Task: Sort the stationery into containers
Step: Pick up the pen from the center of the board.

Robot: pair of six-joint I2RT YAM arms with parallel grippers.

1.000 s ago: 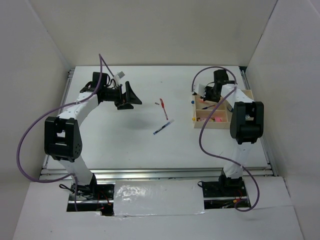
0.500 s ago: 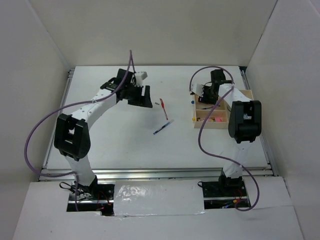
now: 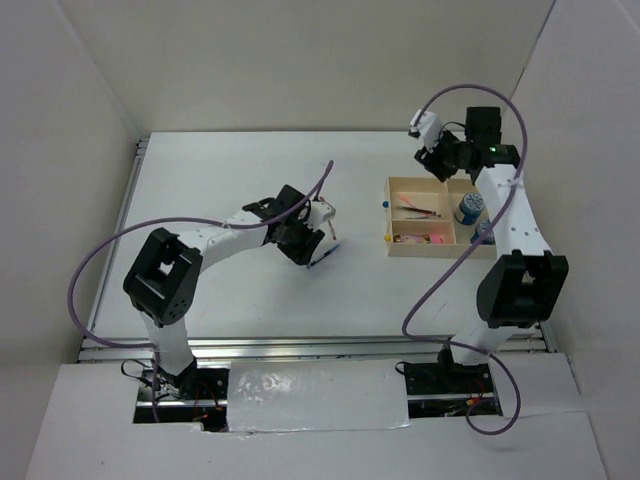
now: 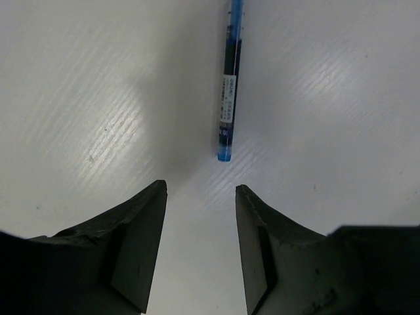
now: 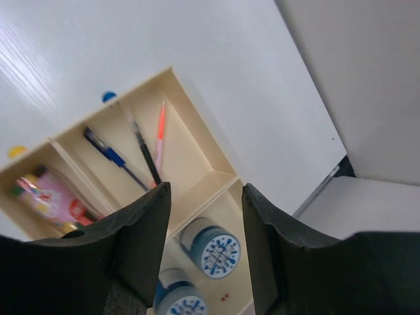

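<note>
A dark blue pen (image 3: 324, 257) lies on the white table. In the left wrist view the pen (image 4: 228, 85) lies just ahead of my open, empty left gripper (image 4: 200, 190), lengthwise and a little right of the gap. My left gripper (image 3: 303, 245) sits low beside it. The tan wooden tray (image 3: 393, 248) holds two blue-and-white rolls (image 5: 213, 246), a blue pen (image 5: 108, 154), a black pen (image 5: 144, 154), an orange pen (image 5: 159, 134) and a pink item (image 5: 56, 197). My right gripper (image 3: 432, 162) is open and empty, raised above the tray's far side (image 5: 203, 190).
A blue pin (image 3: 385, 203) and a yellow pin (image 3: 387, 238) sit at the tray's left wall. White walls enclose the table on three sides. The left wrist covers the table just beyond the blue pen.
My left arm moved a little to the right and came down at the blue pen, covering where the red pen lay. My right arm lifted off the tray toward the back.
</note>
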